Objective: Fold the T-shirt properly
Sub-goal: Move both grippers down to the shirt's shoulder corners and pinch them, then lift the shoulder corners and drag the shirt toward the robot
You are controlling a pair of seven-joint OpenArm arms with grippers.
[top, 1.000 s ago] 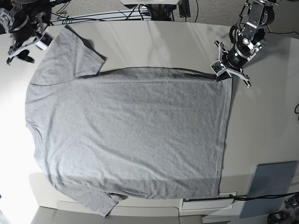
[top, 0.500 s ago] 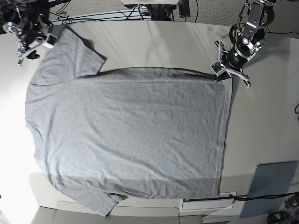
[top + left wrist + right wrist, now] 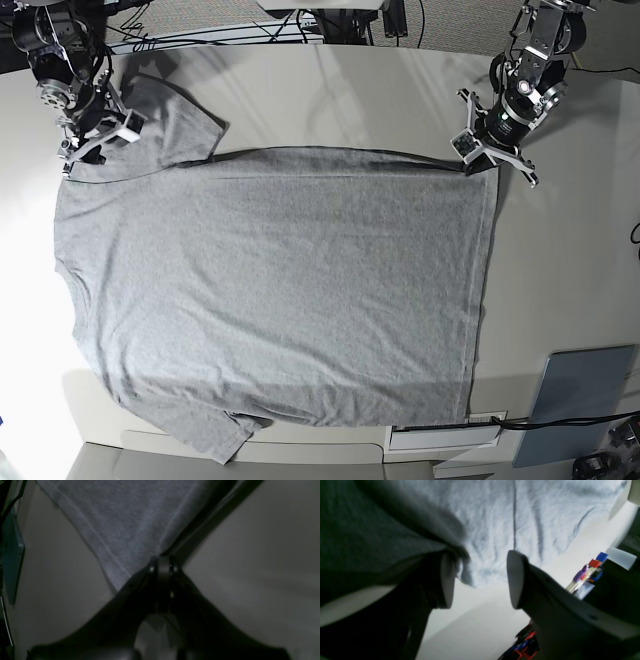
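On the pale table (image 3: 330, 90), the grey T-shirt (image 3: 280, 290) lies spread flat, plain side up, its hem toward the base view's right and both sleeves toward the left. No fold is visible in the body; only the far sleeve (image 3: 165, 125) looks disturbed. The task is judged to be at its opening stage, with every fold still to make.

The left gripper (image 3: 162, 561) sits at the far hem corner (image 3: 488, 165). Its fingers are pressed together, and the corner's edge appears pinched between them.

The right gripper (image 3: 478, 580) is over the far sleeve. Its fingers (image 3: 446, 580) stand apart, with sleeve cloth bunched against one pad and not clamped.

A blue-grey panel (image 3: 580, 395) lies near the table's near right corner, clear of the shirt.

Remaining work, as judged: secure the sleeve, fold the far edge across, then the other side and the length.
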